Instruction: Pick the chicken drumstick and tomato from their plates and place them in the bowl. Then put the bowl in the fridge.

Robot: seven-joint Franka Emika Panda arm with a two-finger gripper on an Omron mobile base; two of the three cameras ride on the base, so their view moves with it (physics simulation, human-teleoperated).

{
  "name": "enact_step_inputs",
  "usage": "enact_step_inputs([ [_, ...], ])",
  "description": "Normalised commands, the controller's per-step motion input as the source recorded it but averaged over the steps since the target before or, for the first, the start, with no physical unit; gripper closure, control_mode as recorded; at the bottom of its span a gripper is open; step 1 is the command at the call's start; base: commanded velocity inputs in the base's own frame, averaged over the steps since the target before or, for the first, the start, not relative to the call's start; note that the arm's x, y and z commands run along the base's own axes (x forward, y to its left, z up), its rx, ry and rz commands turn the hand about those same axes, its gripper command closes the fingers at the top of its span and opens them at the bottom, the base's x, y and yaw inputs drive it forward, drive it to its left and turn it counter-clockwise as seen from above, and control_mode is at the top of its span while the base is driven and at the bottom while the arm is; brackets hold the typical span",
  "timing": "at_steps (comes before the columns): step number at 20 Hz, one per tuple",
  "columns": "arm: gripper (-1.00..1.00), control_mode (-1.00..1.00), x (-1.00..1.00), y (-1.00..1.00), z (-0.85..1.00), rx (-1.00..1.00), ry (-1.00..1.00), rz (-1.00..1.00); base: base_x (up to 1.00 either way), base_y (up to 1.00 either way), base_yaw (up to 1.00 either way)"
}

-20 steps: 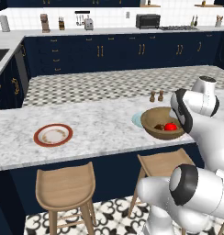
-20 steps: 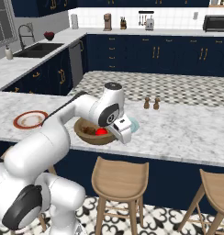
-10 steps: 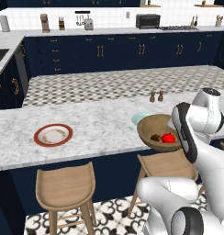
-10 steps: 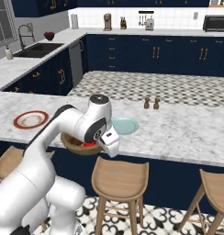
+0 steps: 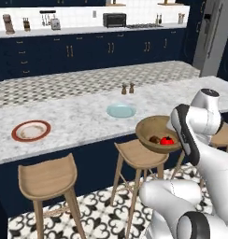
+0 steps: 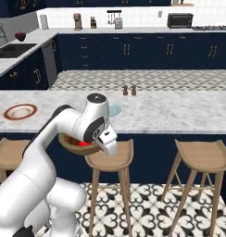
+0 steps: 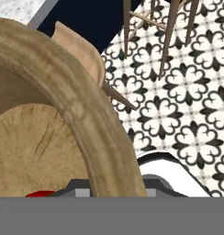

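The light-brown wooden bowl hangs in the air just past the counter's front edge, above a stool. My gripper is shut on its right rim. Inside it lie the red tomato and the brown chicken drumstick. From the right base view, the bowl is partly hidden behind my hand, with the tomato showing as a red patch. Close up in the hand view are the bowl's thick rim and a sliver of tomato. The pale blue plate and the red-rimmed plate lie bare on the counter. The grey fridge stands far right.
Wooden stools stand along the counter's front, and more stools show in the right base view. Salt and pepper shakers sit behind the blue plate. Patterned tile floor lies below the bowl.
The whole picture has shifted, so the base has moved. The bowl, held in my gripper, has come off the counter and now hangs beyond its front edge over a stool.
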Motion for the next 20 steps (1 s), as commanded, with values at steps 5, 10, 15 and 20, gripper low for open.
enact_step_inputs([
  [5,1.0,1.0,0.0,0.0,0.0,0.0,0.0,0.0,0.1,0.0,-0.74],
  [10,1.0,1.0,0.0,0.0,0.0,0.0,0.0,0.0,0.31,-0.23,-0.6],
  [15,1.0,1.0,0.0,0.0,0.0,0.0,0.0,0.0,0.46,-0.75,-0.47],
  [20,1.0,1.0,0.0,0.0,0.0,0.0,0.0,0.0,0.65,-0.92,-0.42],
])
